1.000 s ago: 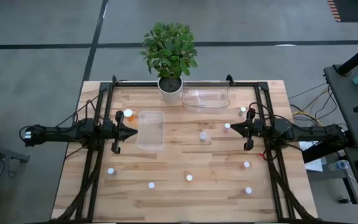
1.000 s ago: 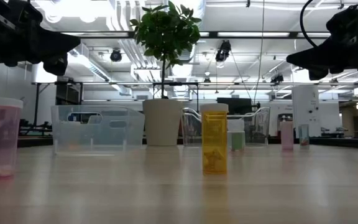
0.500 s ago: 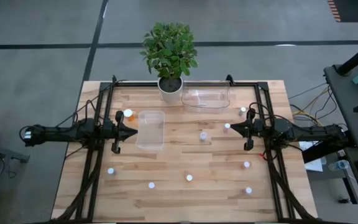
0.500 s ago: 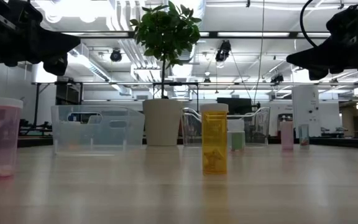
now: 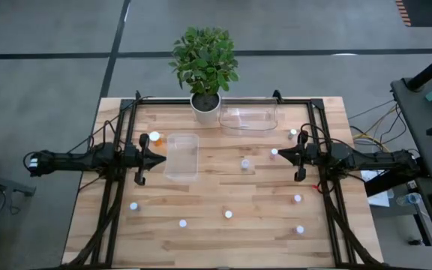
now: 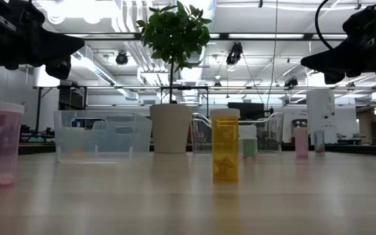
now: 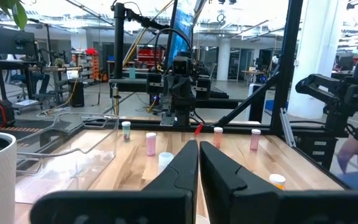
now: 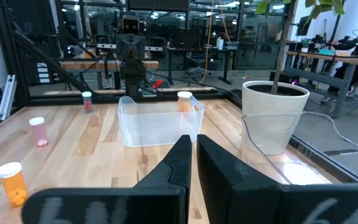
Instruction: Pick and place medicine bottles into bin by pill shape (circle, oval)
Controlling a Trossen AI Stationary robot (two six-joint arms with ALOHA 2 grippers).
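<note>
From the high view I am seeing the whole bench [image 5: 223, 150]: left claw [image 5: 158, 158] at left centre, right claw [image 5: 281, 154] at right centre, both hovering with fingers together and holding nothing. The medicine bottles [image 5: 228, 214] are standing scattered, mostly across the lower half of the frame, some showing close to the claws. An orange bottle [image 5: 154, 138] is sitting just above the left claw; a white-capped bottle [image 5: 274, 152] is sitting just beside the right claw's tip. One clear bin [image 5: 182, 156] is lying right of the left claw, a second bin [image 5: 249, 118] by the plant pot [image 5: 205, 107]. The low view is showing bottle bodies: an amber bottle [image 6: 225, 145] is standing centre.
</note>
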